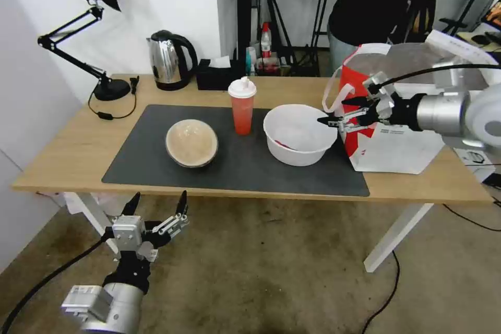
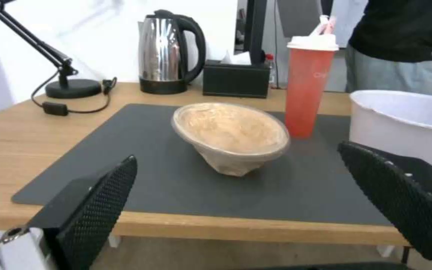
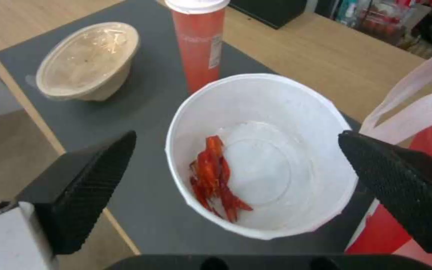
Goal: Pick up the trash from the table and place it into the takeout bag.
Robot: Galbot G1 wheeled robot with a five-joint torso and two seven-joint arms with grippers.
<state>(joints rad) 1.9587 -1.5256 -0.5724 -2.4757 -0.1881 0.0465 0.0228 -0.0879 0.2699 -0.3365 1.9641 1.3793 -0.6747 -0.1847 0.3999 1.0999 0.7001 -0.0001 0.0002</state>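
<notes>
Your right gripper [image 1: 339,113], fingers spread and empty, hangs at the three o'clock rim of the large white plastic bowl [image 1: 299,134]; it's the nearer arm.

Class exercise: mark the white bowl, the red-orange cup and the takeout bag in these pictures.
white bowl [image 3: 276,165], right wrist view, inner floor.
red-orange cup [image 1: 242,114], head view, cup's side wall.
takeout bag [image 1: 396,151], head view, white front panel.
</notes>
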